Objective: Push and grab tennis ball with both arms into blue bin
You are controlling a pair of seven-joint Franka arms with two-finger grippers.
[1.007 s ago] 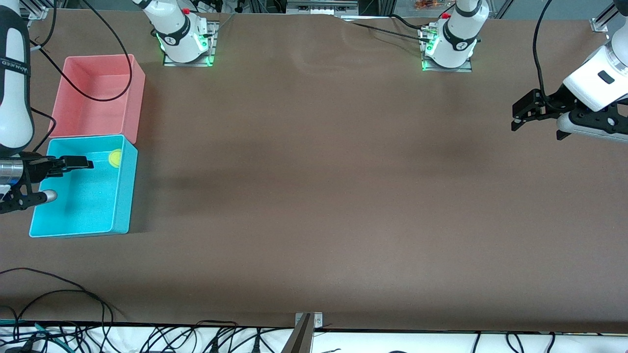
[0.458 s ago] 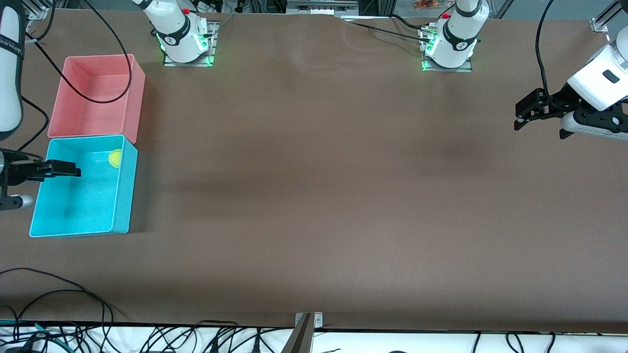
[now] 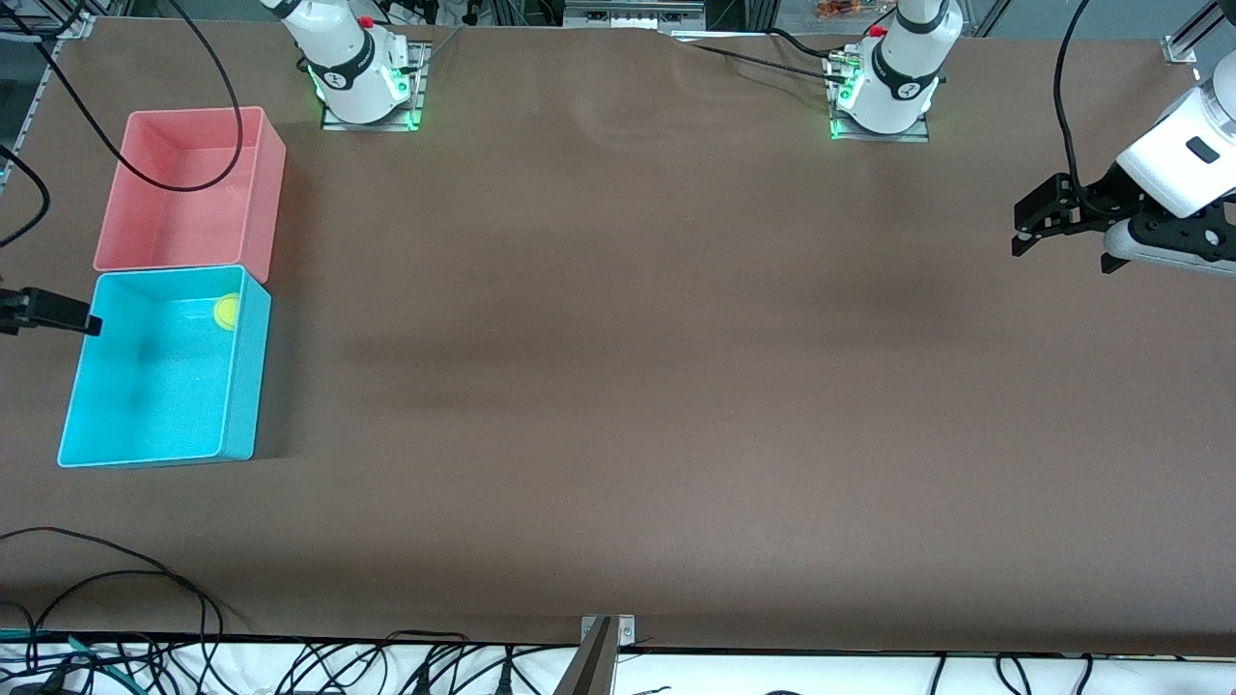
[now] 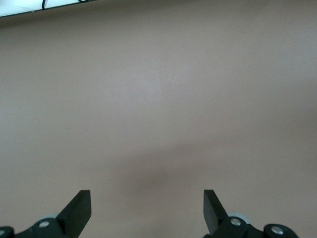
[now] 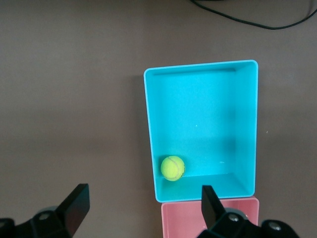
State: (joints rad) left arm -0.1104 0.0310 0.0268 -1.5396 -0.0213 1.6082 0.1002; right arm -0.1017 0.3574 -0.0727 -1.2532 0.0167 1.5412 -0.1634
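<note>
The tennis ball (image 3: 227,311) (image 5: 172,167) lies inside the blue bin (image 3: 154,396) (image 5: 198,119), in the corner next to the pink bin. The bin stands at the right arm's end of the table. My right gripper (image 3: 53,312) (image 5: 143,198) hangs open and empty just outside the bin's outer wall, high above the bins. Only one black finger (image 3: 68,313) of it shows in the front view. My left gripper (image 3: 1025,230) (image 4: 146,198) is open with nothing between its fingers, over bare table at the left arm's end.
A pink bin (image 3: 193,193) (image 5: 188,220) touches the blue bin on the side farther from the front camera. A black cable (image 3: 183,188) loops over it. More cables (image 3: 116,579) lie along the table's near edge. The brown table (image 3: 628,386) spreads wide between the arms.
My right gripper has pulled back from over the blue bin toward the table's end and now shows only a fingertip. The left gripper barely moved. The ball stayed put.
</note>
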